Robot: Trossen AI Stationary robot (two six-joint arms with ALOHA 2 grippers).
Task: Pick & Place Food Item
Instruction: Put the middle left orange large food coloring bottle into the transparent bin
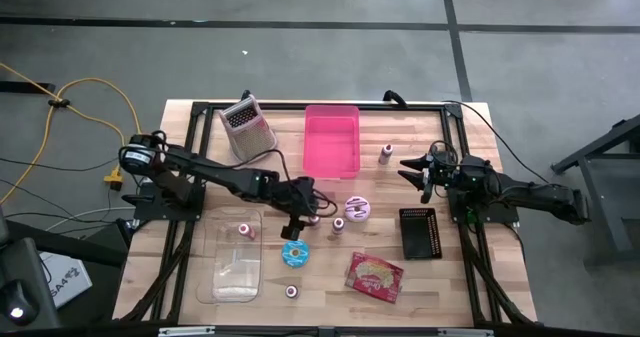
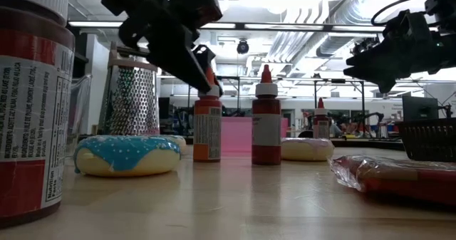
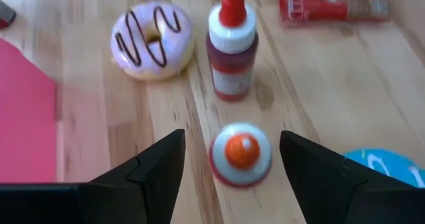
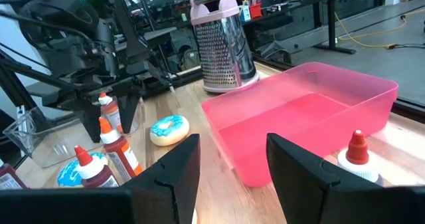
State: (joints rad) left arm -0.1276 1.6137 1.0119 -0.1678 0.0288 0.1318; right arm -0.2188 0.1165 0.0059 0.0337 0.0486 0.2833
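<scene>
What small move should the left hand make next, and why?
Probably lower straight down. The left hand is open and hovers above the orange-capped bottle, whose cap shows between the two fingers, so descending would bring them around it for a grip. The right hand waits beside the pink bin.

You see a grey concrete floor [image 1: 300, 62] crossed by dark seam lines, with a yellow cable [image 1: 75, 107] trailing over it beside the wooden table [image 1: 500, 277]. Beyond the table, ceiling strip lights [image 2: 285, 26] and silver ducts [image 2: 342, 19] run overhead.
</scene>
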